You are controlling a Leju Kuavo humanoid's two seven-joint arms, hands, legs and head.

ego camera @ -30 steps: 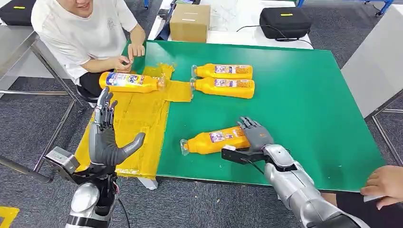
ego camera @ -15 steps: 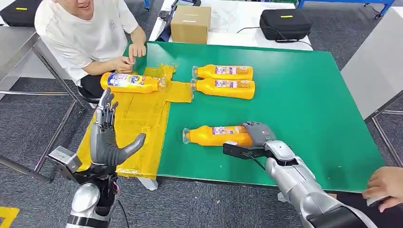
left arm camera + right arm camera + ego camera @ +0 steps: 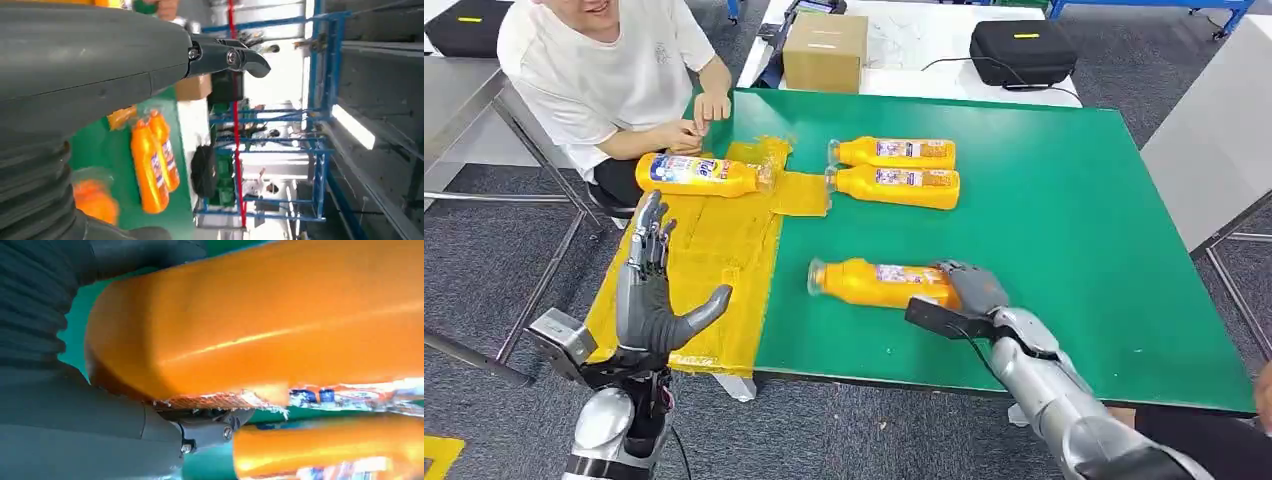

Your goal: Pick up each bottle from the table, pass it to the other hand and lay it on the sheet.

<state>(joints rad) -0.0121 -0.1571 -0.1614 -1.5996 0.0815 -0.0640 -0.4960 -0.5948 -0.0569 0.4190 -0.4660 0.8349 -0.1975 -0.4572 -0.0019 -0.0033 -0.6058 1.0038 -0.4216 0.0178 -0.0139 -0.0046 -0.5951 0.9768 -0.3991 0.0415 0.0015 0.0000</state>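
Note:
An orange bottle [image 3: 874, 284] [image 3: 260, 325] lies sideways near the front of the green table [image 3: 1064, 240], cap end pointing left. My right hand [image 3: 972, 290] [image 3: 75, 435] grips its base end, fingers wrapped over and under it. A second orange bottle [image 3: 699, 173] lies across the far end of the yellow sheet [image 3: 719, 255]. Two more bottles [image 3: 894, 151] [image 3: 896, 186] lie side by side farther back on the table and appear in the left wrist view [image 3: 152, 162]. My left hand [image 3: 649, 290] stands upright and open over the sheet's near left edge, holding nothing.
A person in a white shirt [image 3: 599, 70] sits at the table's far left corner, hands [image 3: 694, 125] near the sheet's far end. A cardboard box [image 3: 824, 48] and a black case [image 3: 1024, 48] sit on the white table behind. A grey panel [image 3: 1214, 140] stands to the right.
My right hand has closed around the near bottle's base and turned it from slanted to roughly level, its cap end swinging away from me. A person's hand at the lower right has withdrawn. My left hand barely moved.

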